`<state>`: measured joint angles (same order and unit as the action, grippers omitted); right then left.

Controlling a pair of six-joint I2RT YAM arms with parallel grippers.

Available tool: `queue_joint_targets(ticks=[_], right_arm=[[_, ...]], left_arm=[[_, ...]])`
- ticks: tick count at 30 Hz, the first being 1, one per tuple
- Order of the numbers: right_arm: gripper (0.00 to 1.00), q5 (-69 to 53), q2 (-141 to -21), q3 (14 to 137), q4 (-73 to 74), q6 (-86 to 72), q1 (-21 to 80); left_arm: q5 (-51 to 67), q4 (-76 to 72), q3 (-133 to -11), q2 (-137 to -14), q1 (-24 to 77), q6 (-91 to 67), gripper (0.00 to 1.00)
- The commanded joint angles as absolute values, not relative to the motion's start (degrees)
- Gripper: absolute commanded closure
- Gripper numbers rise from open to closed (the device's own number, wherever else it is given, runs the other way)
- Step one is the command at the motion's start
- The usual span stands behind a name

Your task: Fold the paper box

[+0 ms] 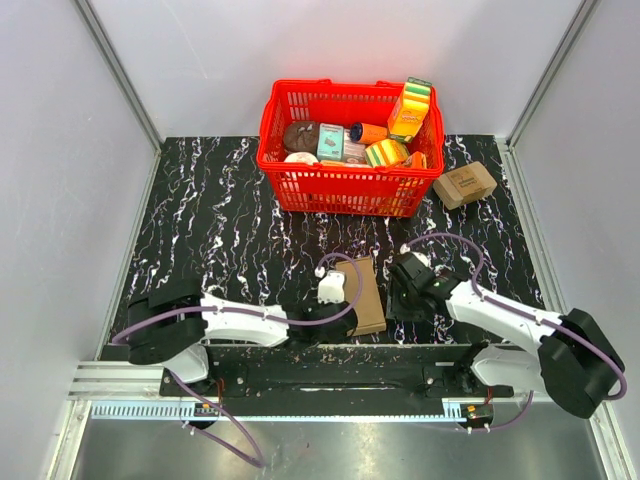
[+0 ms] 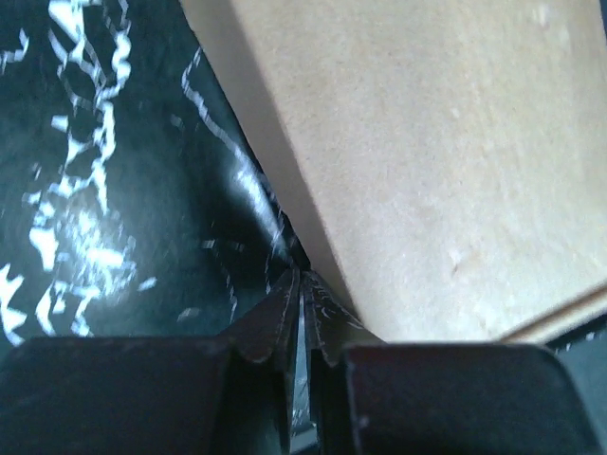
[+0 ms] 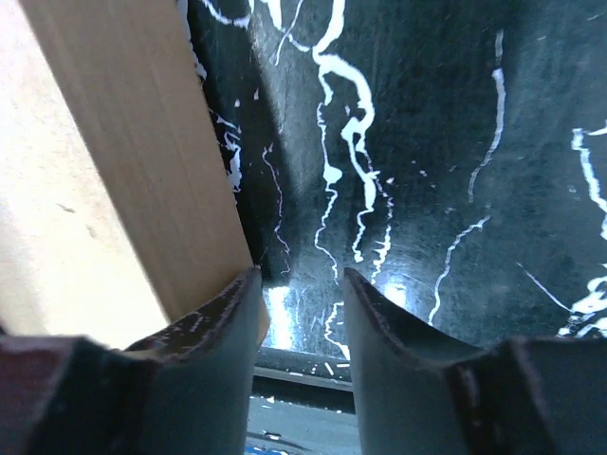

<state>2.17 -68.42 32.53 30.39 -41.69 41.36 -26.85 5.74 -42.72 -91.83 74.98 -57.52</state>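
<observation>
The paper box (image 1: 366, 298) is plain brown cardboard lying near the table's front edge, between my two grippers. In the left wrist view its flat brown panel (image 2: 446, 161) fills the upper right. My left gripper (image 2: 300, 289) is shut on nothing, its tips on the black marbled table right at the panel's lower-left edge. In the right wrist view the box's side wall (image 3: 114, 161) rises at the left. My right gripper (image 3: 299, 284) stands open, its left finger (image 3: 223, 322) against the box's corner, with only table between the jaws.
A red basket (image 1: 290, 185) holding several groceries stands at the back centre. A small brown carton with dark print (image 1: 465, 185) lies to its right. The metal rail of the arm bases (image 1: 320, 375) runs just in front of the box. Grey walls close both sides.
</observation>
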Motion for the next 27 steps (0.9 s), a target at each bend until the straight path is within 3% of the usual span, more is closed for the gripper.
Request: queue_joint_targets(ticks=[1,6,12,15,17,19,27], right_arm=[[0.50,9.1,-65.1,36.8,32.7,-43.4,42.3],[0.43,12.7,-66.8,40.3,33.8,-41.2,40.5],[0.44,9.1,-71.5,44.0,30.5,-33.4,32.4],[0.55,5.5,-75.2,45.9,26.0,-29.5,27.8],[0.79,1.6,-79.5,48.3,25.0,-26.4,25.9],[1.00,0.2,-84.0,51.7,25.0,-23.9,25.5],[1.00,-3.9,-92.5,56.5,23.7,-19.9,25.5]], left_arm=[[-25.0,11.8,-40.1,-85.0,76.3,-62.0,0.87],[-29.1,17.3,-39.2,-79.0,74.7,-60.4,0.80],[-27.9,13.6,-35.3,-73.4,66.6,-54.2,0.80],[-24.4,8.1,-34.0,-73.5,60.9,-49.8,0.92],[-21.9,5.3,-34.5,-75.5,57.5,-47.4,1.00],[-20.3,3.0,-36.2,-78.5,55.5,-45.3,1.00],[-15.7,-2.0,-43.7,-90.9,52.6,-40.7,1.00]])
